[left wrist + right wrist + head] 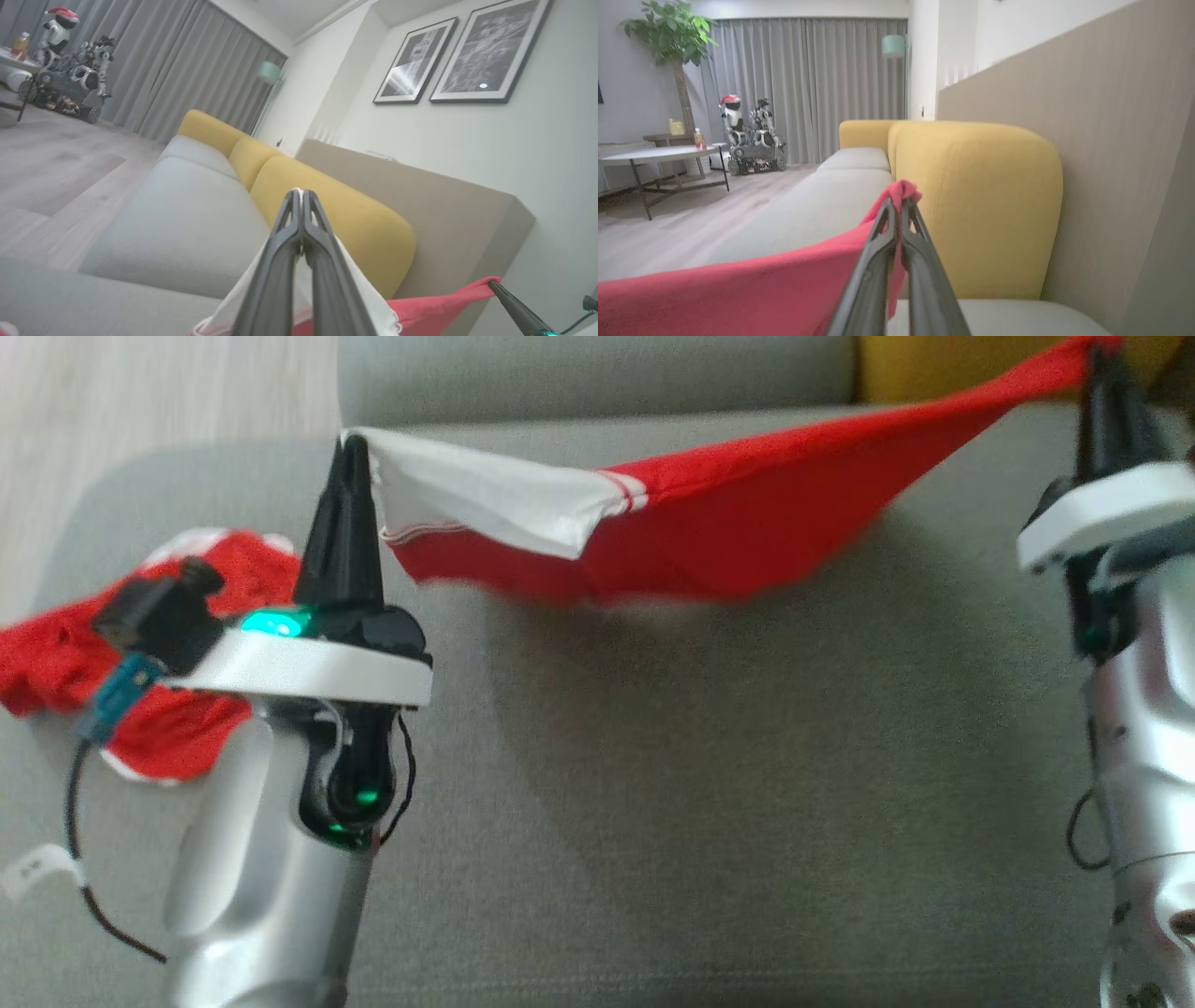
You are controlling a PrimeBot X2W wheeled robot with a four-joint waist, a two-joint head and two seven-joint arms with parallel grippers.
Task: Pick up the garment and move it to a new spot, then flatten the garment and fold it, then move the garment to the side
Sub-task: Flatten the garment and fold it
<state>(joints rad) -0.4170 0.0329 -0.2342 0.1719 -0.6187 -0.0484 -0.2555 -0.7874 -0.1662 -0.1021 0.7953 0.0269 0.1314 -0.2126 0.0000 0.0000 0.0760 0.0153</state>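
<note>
A red garment (728, 513) with a white sleeve hangs stretched in the air above the grey sofa seat (709, 784). My left gripper (353, 448) is shut on the white sleeve end (299, 193). At the upper right, my right gripper (1104, 359) is shut on the garment's red corner (903, 189). The cloth sags between the two grippers, and its lower edge hovers just over the cushion. In the left wrist view the right gripper's finger (514, 305) pinches the red cloth (434, 308).
Another red and white cloth (121, 653) lies bunched on the seat at the left, partly behind my left wrist. Yellow back cushions (976, 200) line the sofa's rear. Wooden floor (140, 401) shows beyond the sofa's far left edge.
</note>
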